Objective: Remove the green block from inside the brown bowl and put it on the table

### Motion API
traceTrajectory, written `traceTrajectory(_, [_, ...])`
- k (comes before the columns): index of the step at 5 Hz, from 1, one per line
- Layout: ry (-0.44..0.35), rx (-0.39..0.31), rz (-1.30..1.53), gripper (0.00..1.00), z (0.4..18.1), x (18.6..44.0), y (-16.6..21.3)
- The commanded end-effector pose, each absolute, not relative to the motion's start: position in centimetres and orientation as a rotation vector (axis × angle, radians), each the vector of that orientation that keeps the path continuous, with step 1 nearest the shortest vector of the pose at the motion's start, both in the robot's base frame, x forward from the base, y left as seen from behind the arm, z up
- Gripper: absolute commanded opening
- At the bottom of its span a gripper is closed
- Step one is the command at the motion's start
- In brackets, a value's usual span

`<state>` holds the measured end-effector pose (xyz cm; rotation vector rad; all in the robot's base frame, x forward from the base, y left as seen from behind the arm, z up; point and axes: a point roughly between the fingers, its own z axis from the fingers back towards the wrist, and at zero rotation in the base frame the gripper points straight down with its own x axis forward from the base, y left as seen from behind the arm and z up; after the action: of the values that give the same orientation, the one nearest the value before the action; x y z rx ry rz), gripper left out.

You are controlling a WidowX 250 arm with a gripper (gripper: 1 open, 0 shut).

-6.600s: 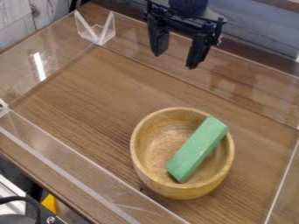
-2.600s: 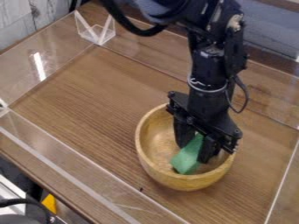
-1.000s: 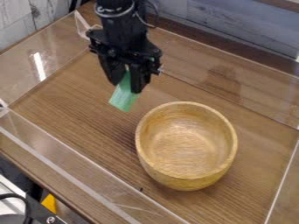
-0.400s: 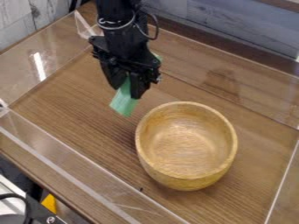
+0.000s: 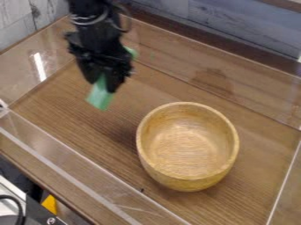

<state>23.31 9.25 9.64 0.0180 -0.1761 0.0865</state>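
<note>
Pincer (image 5: 104, 81): black, pointing straight down from a dark arm entering at top left; jaws pinching the green block's middle. Green block (image 5: 101, 94): hangs from the jaws, long axis near upright, lower end tilted slightly left; seemingly clear of the table, though the view is soft. Table (image 5: 70, 132): wood-grain, directly below the pincer. Brown bowl (image 5: 188, 145): lower right of the pincer, apart, interior bare. Clear acrylic walls (image 5: 35, 66): left and front.

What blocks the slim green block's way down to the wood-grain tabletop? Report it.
Nothing visible. The gripper holds the slim green block above bare wood-grain tabletop; the round wooden bowl sits off to the right.
</note>
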Motion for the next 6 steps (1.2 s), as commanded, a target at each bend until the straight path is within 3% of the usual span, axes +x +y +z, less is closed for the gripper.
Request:
traceTrajectory(1, [-0.225,0.051,0.118,0.00,10.1,23.2,9.8])
traceTrajectory(4, [-0.235,0.050,0.055,0.00,8.8,23.0,7.6])
traceTrajectory(6, [-0.234,0.046,0.019,0.00,9.2,22.9,5.8])
